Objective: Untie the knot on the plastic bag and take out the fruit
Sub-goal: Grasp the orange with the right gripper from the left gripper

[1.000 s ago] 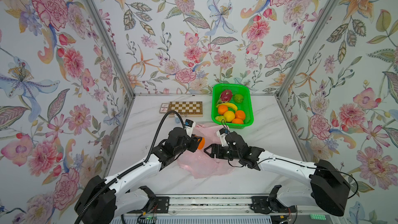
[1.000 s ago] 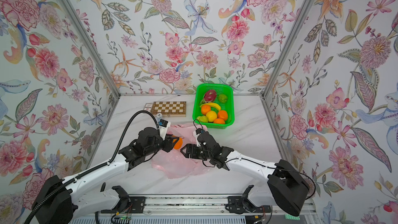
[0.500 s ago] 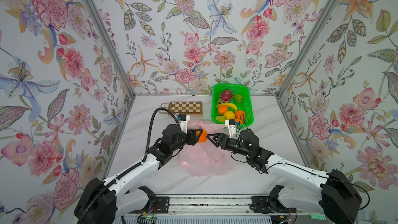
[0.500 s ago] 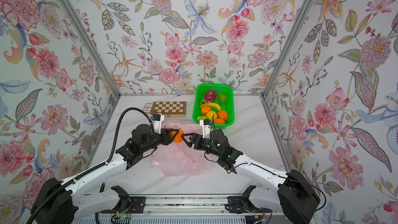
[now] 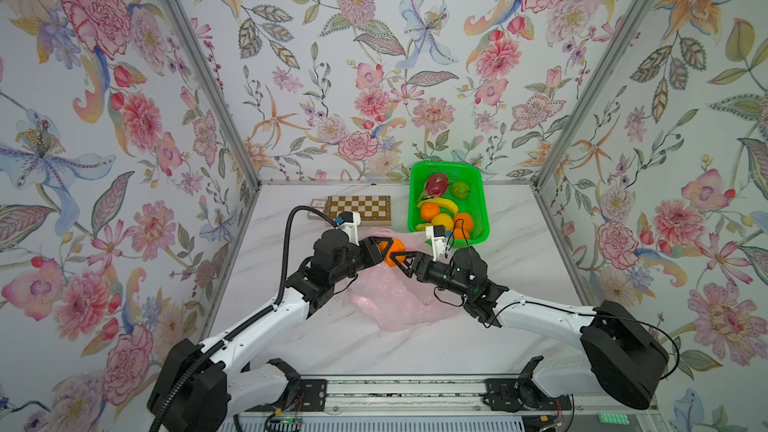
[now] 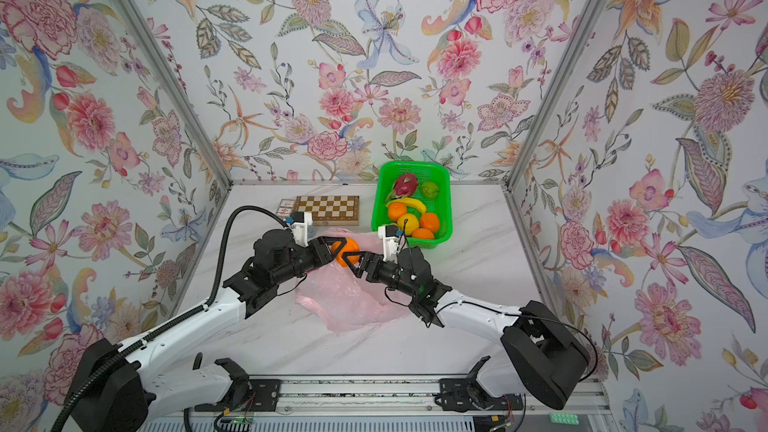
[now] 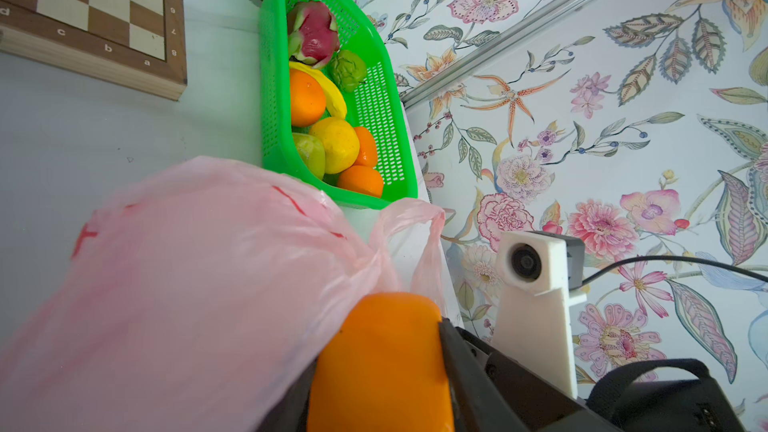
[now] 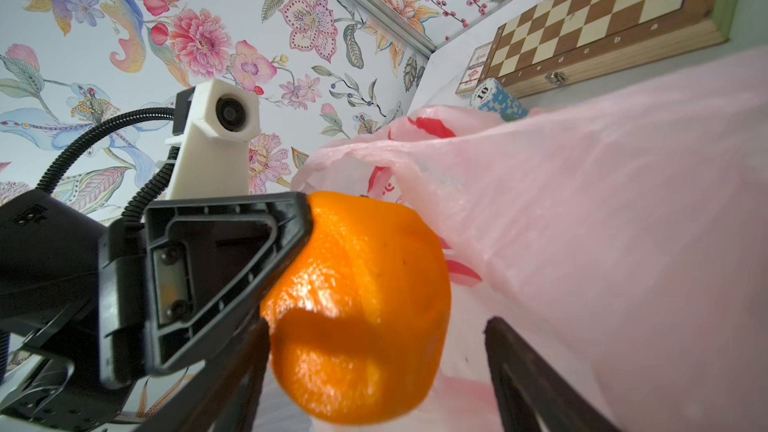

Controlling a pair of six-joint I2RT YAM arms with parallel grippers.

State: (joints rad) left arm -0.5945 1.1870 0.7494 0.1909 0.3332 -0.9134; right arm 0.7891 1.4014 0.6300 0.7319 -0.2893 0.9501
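Fruit [image 8: 357,305], round and orange, is sitting clenched between jaws of my left gripper [image 5: 387,250]; right gripper [image 5: 402,260] is gaping around it, contact unclear.

— How's the light?
— Bright and even from above in both top views, with faint, soft shadows on the table [image 5: 523,251] under the arms.
— And sharpness?
— Close to the left gripper [image 5: 386,250] the bag [image 7: 166,284] smears. The orange [image 8: 361,284] at the right gripper [image 8: 382,367] is blurred, with glare patches and one dark band. The walls [image 7: 623,118] bow at the edges.
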